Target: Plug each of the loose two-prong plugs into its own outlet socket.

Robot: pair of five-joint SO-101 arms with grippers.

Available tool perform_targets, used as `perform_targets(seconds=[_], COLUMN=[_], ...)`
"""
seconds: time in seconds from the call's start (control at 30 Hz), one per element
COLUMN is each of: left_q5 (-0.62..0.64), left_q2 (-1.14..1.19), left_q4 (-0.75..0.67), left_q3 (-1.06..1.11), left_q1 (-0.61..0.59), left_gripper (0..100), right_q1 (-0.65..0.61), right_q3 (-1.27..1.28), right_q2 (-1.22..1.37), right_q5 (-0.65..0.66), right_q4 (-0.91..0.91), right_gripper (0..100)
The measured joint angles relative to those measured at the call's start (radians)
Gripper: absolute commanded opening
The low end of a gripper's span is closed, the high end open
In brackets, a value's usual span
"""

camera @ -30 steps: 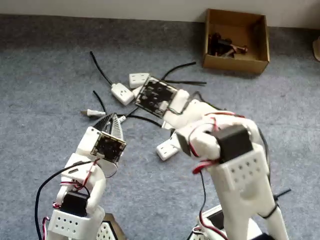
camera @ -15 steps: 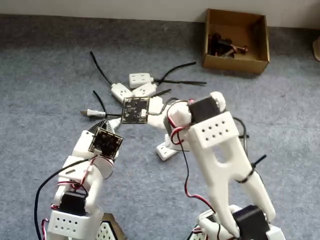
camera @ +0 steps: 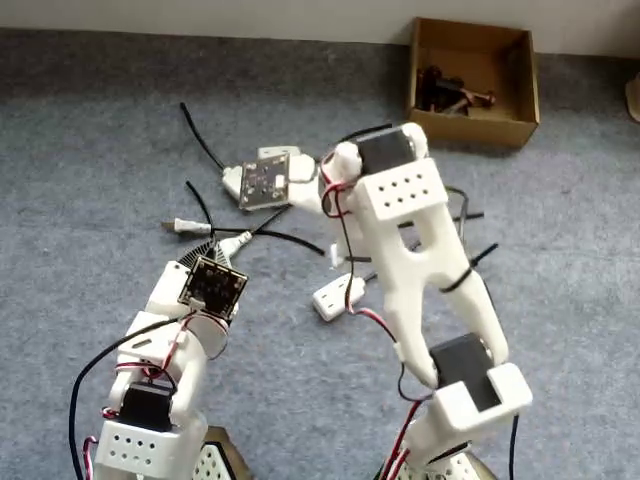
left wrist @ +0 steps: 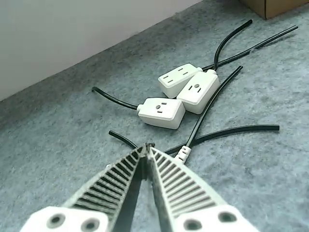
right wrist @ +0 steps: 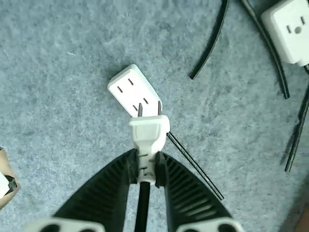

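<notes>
Left gripper (left wrist: pixel 147 150): farthest of all from the cardboard box (camera: pixel 470 80), low over the grey carpet (camera: pixel 100 120), jaws pressed together with nothing between them.
Loose plugs: a small white plug (left wrist: pixel 183 153) lay just beside the left gripper's tip on the box side. A second white plug (camera: pixel 180 226) lay on its black cable near that tip, on the side away from the box.
Lone outlet (camera: pixel 338 298): on the carpet under the right arm, well short of the box.
Right gripper (right wrist: pixel 146 164): reached out toward the box's side of the table, fingers clamped on the body of a held plug (right wrist: pixel 149 130), prongs pointing forward.
Target outlet (right wrist: pixel 133 90): lay flat just ahead of the held plug. The prong tips were at the near edge of its face and not yet in any slot. Its face sat turned at an angle to the prongs.
Outlet cluster (left wrist: pixel 193 92): three white outlets touching, cables trailing, nearer the box than the left gripper but still apart from it. I could not tell whether the target was one of them.
Box: farthest off, with small dark parts inside.
Step in hand: likely aligning the first plug for insertion.
Next move: probably called for turning the wrist until both prongs matched one slot pair, then pushing straight in. The unanchored outlet might slide unless braced.
</notes>
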Motion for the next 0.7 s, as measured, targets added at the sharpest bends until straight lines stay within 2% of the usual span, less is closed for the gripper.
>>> perform_targets(seconds=[0.47, 0.7], left_q5=[0.000, 0.000], left_q2=[0.000, 0.000], left_q4=[-0.023, -0.029], left_q3=[0.000, 0.000], left_q1=[-0.121, -0.124], left_gripper=[1, 1], right_q1=[-0.008, -0.008], right_q3=[-0.017, 0.057], right_q2=[0.084, 0.084], right_q5=[0.078, 0.117], right_q4=[0.000, 0.000], right_gripper=[0.6, 0.6])
